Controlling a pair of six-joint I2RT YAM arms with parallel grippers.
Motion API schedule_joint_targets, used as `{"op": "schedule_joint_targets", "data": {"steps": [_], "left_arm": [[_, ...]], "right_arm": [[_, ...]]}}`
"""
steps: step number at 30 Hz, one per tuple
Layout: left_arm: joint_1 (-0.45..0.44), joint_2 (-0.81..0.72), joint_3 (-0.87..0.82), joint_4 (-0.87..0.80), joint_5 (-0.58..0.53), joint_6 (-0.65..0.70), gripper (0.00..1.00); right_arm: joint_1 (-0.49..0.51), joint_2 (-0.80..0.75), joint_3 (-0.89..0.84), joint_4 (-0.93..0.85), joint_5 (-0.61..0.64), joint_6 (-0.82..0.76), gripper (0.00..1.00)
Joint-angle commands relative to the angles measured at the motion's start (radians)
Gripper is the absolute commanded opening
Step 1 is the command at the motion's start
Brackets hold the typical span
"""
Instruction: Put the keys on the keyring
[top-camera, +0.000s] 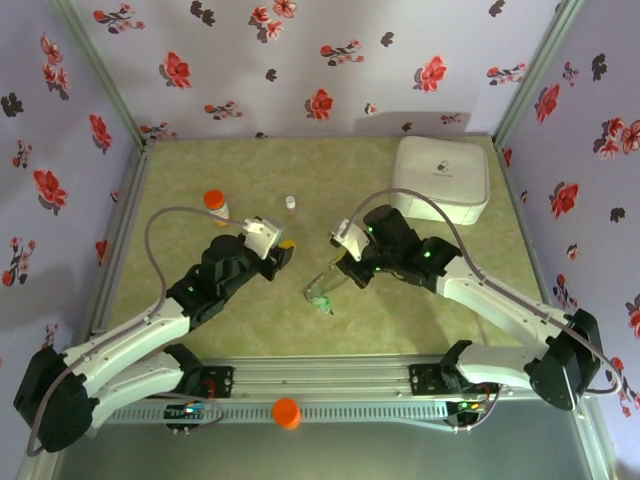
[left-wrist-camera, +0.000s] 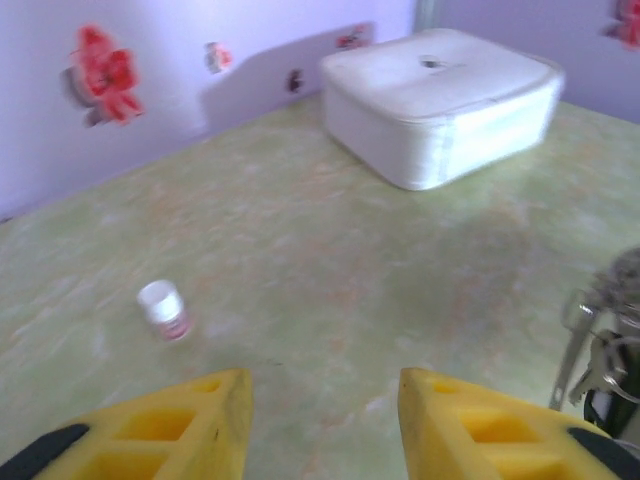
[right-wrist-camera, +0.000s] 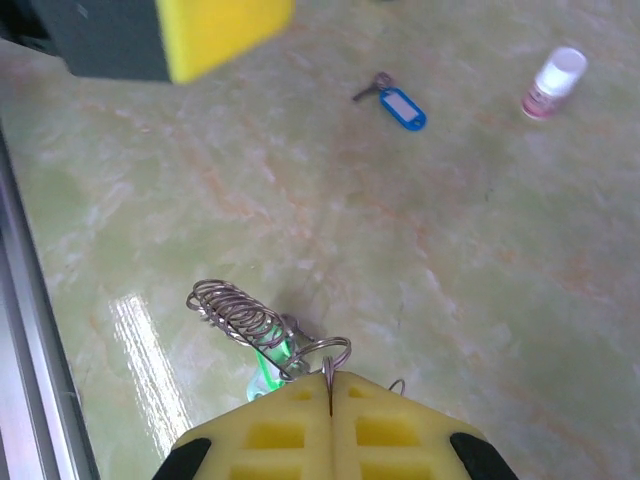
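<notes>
Right wrist: keyring (right-wrist-camera: 248, 320) is pinched in the right gripper (right-wrist-camera: 330, 385), presumably steadied for threading, while the left gripper (left-wrist-camera: 320, 388) is spread.

Metal wire keyring (right-wrist-camera: 235, 315), shiny; blue key (right-wrist-camera: 402, 107) head glossy plastic; table (right-wrist-camera: 470, 260) smooth w/ sheen.

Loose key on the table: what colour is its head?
Blue key; clearest in the right wrist view.

Left hand (left-wrist-camera: 322, 400), 2 yellow fingers (left-wrist-camera: 190, 425) apart, sm white vial (left-wrist-camera: 163, 308), white box (left-wrist-camera: 440, 105) behind
</notes>
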Motion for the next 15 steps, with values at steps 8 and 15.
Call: {"op": "schedule_joint_targets", "data": {"steps": [8, 15], "left_arm": [[-0.008, 0.078, 0.012, 0.034, 0.442, 0.334, 0.47], [-0.002, 0.205, 0.114, -0.049, 0.698, 0.404, 0.54]], "right_arm": [[0.037, -0.103, -0.059, 0.033, -0.109, -0.257, 0.0], [0.067, -0.108, -0.055, 0.011, -0.084, -0.317, 0.0]]}}
